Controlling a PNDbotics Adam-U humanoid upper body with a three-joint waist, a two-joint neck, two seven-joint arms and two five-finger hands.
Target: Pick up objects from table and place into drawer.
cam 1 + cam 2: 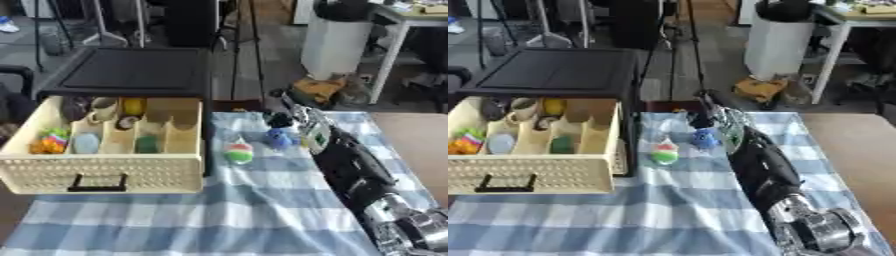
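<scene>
Drawer (105,172): left eye shows its whole left end.

Right hand (293,120) reaches over the table (262,210) far edge, beside a blue object (278,138). A green-pink object (239,153) lies just beside the open drawer (105,172).

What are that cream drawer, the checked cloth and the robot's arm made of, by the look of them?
The drawer looks like moulded plastic: matt cream, with a perforated front and thin dividers. The cloth seems to be woven fabric, blue and white checks, lying soft with slight creases. The right arm looks like black plastic or painted shell, with shiny bare metal at the joint; which exactly is unclear.
</scene>
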